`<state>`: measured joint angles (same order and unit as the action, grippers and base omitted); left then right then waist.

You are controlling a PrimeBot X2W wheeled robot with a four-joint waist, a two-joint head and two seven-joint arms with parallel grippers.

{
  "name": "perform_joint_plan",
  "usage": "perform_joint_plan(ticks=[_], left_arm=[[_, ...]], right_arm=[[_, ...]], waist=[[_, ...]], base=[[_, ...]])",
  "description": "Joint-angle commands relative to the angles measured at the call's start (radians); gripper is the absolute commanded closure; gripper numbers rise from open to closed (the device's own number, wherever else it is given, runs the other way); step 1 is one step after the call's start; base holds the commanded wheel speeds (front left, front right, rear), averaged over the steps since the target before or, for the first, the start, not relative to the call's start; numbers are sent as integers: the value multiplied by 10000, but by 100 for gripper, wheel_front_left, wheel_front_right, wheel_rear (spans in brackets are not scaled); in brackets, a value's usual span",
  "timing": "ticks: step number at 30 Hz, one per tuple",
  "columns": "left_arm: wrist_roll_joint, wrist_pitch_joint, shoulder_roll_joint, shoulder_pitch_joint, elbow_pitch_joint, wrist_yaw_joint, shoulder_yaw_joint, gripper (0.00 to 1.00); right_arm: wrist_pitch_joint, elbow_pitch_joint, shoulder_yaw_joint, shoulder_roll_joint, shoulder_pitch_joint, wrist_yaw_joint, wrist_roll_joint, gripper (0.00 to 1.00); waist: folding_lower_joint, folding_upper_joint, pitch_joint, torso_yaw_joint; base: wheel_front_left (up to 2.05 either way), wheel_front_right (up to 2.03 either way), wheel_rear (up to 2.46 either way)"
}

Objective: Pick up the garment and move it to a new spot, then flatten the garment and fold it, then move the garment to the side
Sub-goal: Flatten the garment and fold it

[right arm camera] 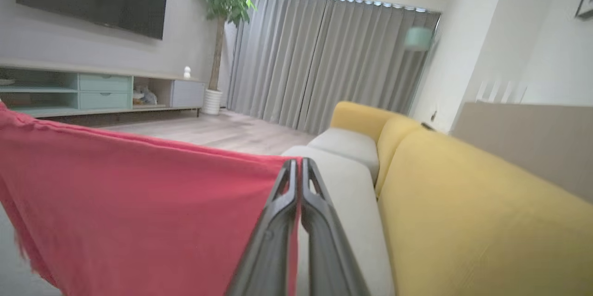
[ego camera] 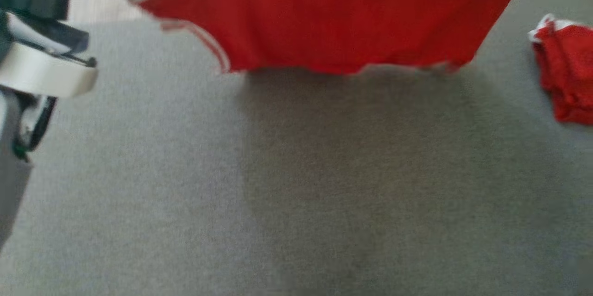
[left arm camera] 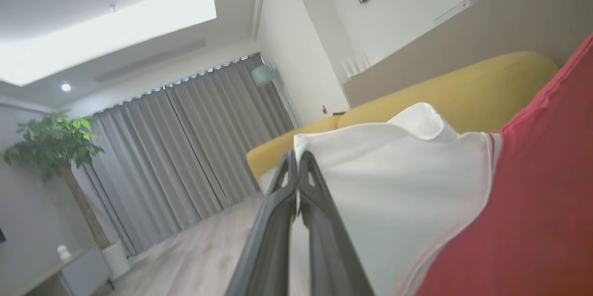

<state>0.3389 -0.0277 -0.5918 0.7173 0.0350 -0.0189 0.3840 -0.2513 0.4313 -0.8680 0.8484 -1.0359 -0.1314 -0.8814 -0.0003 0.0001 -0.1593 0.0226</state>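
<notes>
The garment [ego camera: 333,18] is held lifted above the grey surface [ego camera: 278,194], its white sleeve [left arm camera: 394,185] pinched in the closed left tool [left arm camera: 296,157] and its red edge in the closed right tool [right arm camera: 296,164]; placing, flattening, folding and moving aside are judged outstanding.

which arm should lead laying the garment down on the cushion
Left, probably. The left gripper and right gripper are both shut on the garment, but another red cloth lies on the right of the cushion, so the left side has bare room.
</notes>
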Motion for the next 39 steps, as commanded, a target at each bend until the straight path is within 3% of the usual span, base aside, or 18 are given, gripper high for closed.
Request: perform_joint_plan(ticks=[1, 10, 21, 26, 35, 39], left_arm=[[-95, 39, -708, 747, -571, 12, -695, 100], [-151, 370, -1211, 2504, -1350, -131, -1182, 100], [-717, 1071, -1003, 4991, 722, -839, 75, 100], [-1224, 980, -481, 6118, 1613, -899, 680, 100], [-2366, -372, 464, 8251, 2274, -397, 1126, 100], [-2246, -858, 604, 7985, 2090, -388, 1278, 100]], right_arm=[[-103, -398, 464, 451, 267, 7, 168, 100], [-10, -1160, 1800, 900, -157, 7, 1164, 100], [1009, -473, 1026, -183, -1647, 7, 1521, 100], [669, 211, 689, -169, -2427, 7, 1304, 100], [-93, 658, 1906, -33, -3624, 7, 1847, 100], [-101, 390, 2407, 58, -2965, 7, 2348, 100]], waist=[[3, -1, 610, 276], [3, -1, 1196, 523], [3, -1, -196, 524], [3, -1, -1466, 210], [3, -1, -2908, -181], [3, -1, -3338, -289]], base=[[0, 0, 0], [0, 0, 0], [0, 0, 0], [0, 0, 0], [0, 0, 0], [0, 0, 0]])
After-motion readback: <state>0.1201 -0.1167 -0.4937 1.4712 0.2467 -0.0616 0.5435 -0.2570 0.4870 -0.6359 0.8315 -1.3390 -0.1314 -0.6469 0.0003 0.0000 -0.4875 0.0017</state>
